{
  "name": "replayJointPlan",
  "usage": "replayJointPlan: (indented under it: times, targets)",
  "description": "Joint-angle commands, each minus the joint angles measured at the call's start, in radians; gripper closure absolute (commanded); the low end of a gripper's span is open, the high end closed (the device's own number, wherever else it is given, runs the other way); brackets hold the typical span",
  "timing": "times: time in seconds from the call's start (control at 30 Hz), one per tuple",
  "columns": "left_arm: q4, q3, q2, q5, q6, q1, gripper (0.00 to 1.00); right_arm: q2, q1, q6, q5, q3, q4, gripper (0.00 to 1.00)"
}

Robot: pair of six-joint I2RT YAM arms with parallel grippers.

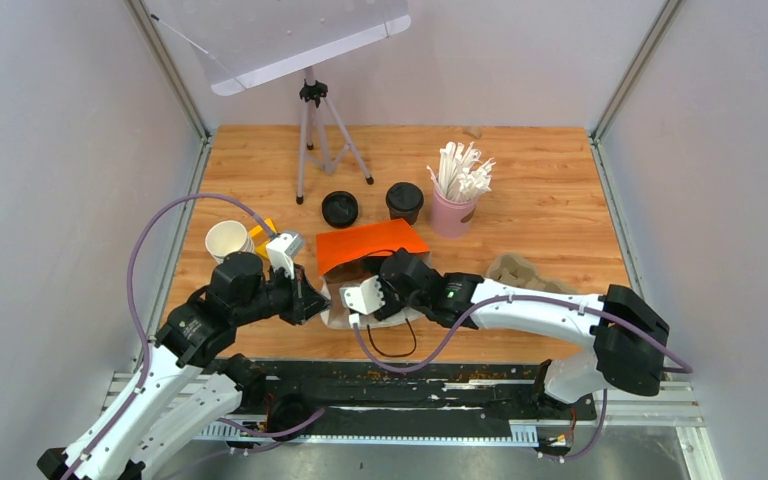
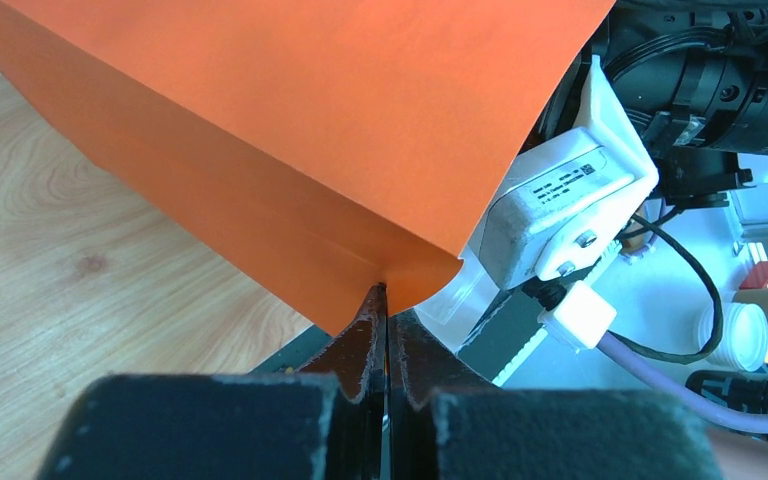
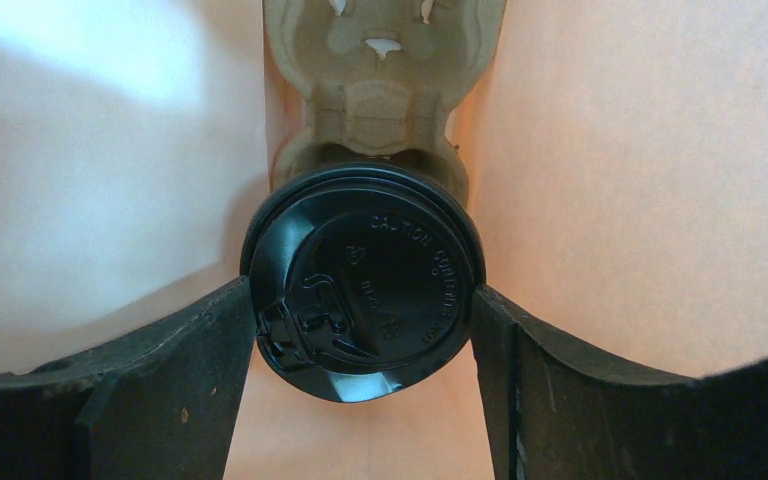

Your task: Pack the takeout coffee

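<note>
Your left end effector (image 2: 384, 310) is pinched fully together on an edge of the orange paper bag (image 2: 310, 130), whose wall rises just beyond its fingertips. Your right end effector (image 3: 362, 305) is inside that bag, spread wide. It has one finger pressed against each side of a white paper takeout cup (image 3: 365, 280), of which only the round black plastic lid shows. Just past the cup and touching it, a brown moulded pulp tray (image 3: 380, 110) lies inside the bag. An unlidded white paper cup (image 1: 227, 240) stands just beyond the left end effector. Farther out on the wooden surface (image 1: 550, 170), beyond the bag, stand a loose black lid (image 1: 340, 208), a second lidded cup (image 1: 405, 198) and a pink cup of white straws (image 1: 453, 212).
</note>
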Motion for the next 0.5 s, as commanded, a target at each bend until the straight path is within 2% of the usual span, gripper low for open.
replayJointPlan:
  times: [0.0,0.47]
  targets:
    - [0.029,-0.001,-0.007,0.018,-0.012,-0.005,1.0,0.019,-0.015,-0.018,-0.025,0.011,0.03,0.27]
    - [0.027,-0.005,-0.008,0.019,-0.019,-0.005,1.0,0.041,-0.051,-0.028,-0.033,0.004,0.052,0.26]
